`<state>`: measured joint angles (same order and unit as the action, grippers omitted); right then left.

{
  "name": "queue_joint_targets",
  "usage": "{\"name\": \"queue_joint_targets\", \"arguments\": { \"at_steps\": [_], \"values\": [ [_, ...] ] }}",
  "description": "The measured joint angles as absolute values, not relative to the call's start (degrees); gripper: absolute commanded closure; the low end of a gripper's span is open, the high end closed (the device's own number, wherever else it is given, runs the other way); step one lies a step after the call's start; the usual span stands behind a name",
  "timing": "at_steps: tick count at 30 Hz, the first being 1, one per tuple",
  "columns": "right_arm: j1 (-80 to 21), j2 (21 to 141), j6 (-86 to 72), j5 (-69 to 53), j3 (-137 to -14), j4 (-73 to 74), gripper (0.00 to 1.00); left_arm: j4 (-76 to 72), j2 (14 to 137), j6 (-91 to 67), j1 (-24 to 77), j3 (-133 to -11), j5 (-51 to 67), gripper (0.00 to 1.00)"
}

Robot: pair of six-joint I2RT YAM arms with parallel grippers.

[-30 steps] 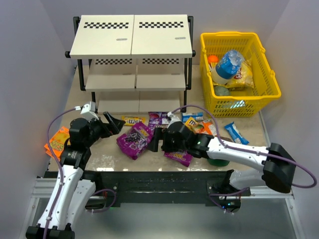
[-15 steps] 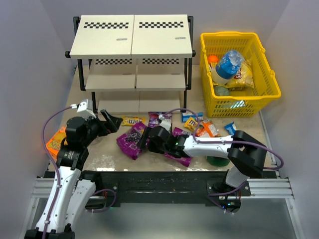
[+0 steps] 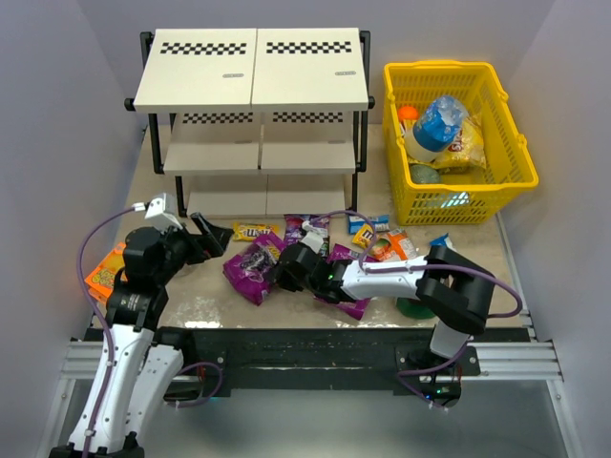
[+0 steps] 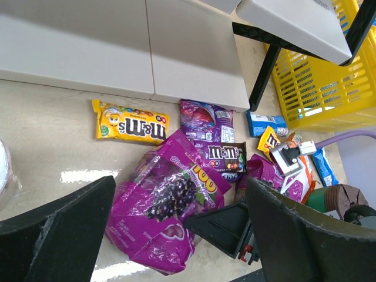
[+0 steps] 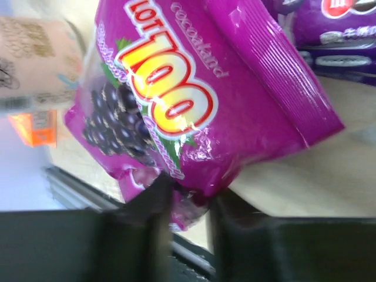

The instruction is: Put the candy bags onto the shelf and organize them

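Observation:
A large purple candy bag with a yellow "100" point(image 3: 248, 269) point(image 4: 164, 205) point(image 5: 194, 88) lies on the table in front of the shelf point(image 3: 253, 72). My right gripper point(image 3: 284, 272) point(image 5: 188, 191) is shut on this bag's right edge, and the foil is bunched between the fingers point(image 5: 155, 197). To the bag's left, my left gripper point(image 3: 212, 236) point(image 4: 180, 182) hovers wide open and holds nothing. A yellow packet point(image 3: 254, 230) point(image 4: 130, 122), a dark-purple one point(image 3: 305, 227) point(image 4: 202, 117), a blue one point(image 3: 363, 224) and an orange one point(image 3: 389, 246) lie near the shelf's foot. A second purple bag point(image 3: 355, 305) is partly hidden under the right arm.
A yellow basket point(image 3: 496, 105) with a blue-capped bottle and a yellow bag stands at the back right. A flat orange box point(image 3: 107, 272) lies at the far left beside the left arm. A green object point(image 3: 415, 308) sits under the right arm's elbow.
My right gripper moved left and down to the purple "100" bag and shut on its edge. The left gripper barely shifted and stayed open.

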<state>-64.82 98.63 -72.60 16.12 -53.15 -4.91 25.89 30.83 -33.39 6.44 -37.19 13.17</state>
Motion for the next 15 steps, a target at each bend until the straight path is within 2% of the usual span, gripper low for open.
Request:
{"name": "queue_joint_targets", "arguments": {
  "at_steps": [1,2,7,15],
  "values": [
    [-64.82,98.61,-73.03,16.16,-53.15,-5.76,0.96,25.96,30.74,-33.39,6.44,-37.19,13.15,0.02],
    [-64.82,98.54,-73.14,16.19,-53.15,-6.33,0.99,26.09,30.65,-33.36,6.44,-37.21,13.1,0.02],
    [-64.95,96.79,-72.29,17.15,-53.17,-5.96,1.0,27.29,30.3,-33.32,6.44,-37.34,12.23,0.02],
    [-64.93,89.76,-63.72,18.55,-54.54,5.41,1.0,28.99,30.26,-31.88,6.44,-38.44,9.43,0.01]
  ]
}}
